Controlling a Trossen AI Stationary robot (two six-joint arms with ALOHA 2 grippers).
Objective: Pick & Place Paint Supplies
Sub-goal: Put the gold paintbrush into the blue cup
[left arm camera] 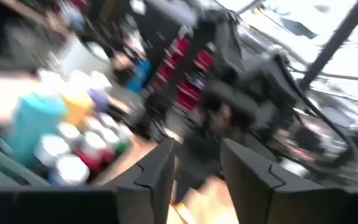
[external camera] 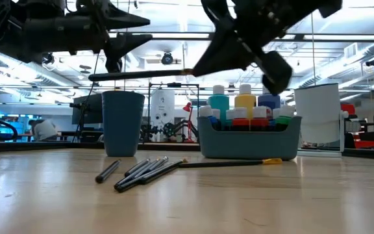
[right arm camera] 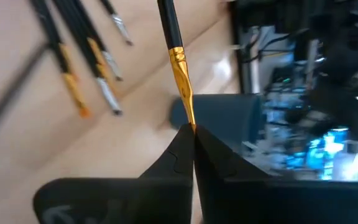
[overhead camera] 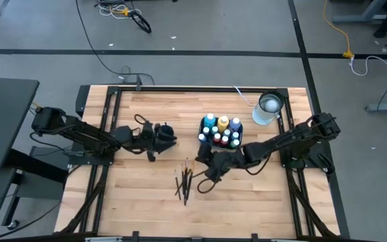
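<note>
My right gripper [right arm camera: 193, 130] is shut on a thin dark-handled paintbrush [external camera: 141, 75], held level in the air above the table. My left gripper [left arm camera: 197, 162] is raised beside the blue cup [overhead camera: 167, 130], open, with nothing plain between its fingers. Several more brushes [overhead camera: 183, 181] lie flat on the wooden table. The white-capped paint bottles [external camera: 245, 104] stand upright in a grey-blue bin [overhead camera: 239, 126]. One brush with a yellow end [external camera: 232, 163] lies in front of the bin. My right gripper pinches the paintbrush at the bristle end of its golden ferrule [right arm camera: 188, 115], between the very tips of its two fingers. The bristles are hidden between the fingers. The dark handle [right arm camera: 168, 25] runs straight on ahead of the fingers, lifted clear of the table.
A clear cup [overhead camera: 269, 107] stands at the table's far right, behind the bin. Bare wood lies along the near edge [overhead camera: 247, 208]. Black frame rails [overhead camera: 294, 181] run along the left and right sides.
</note>
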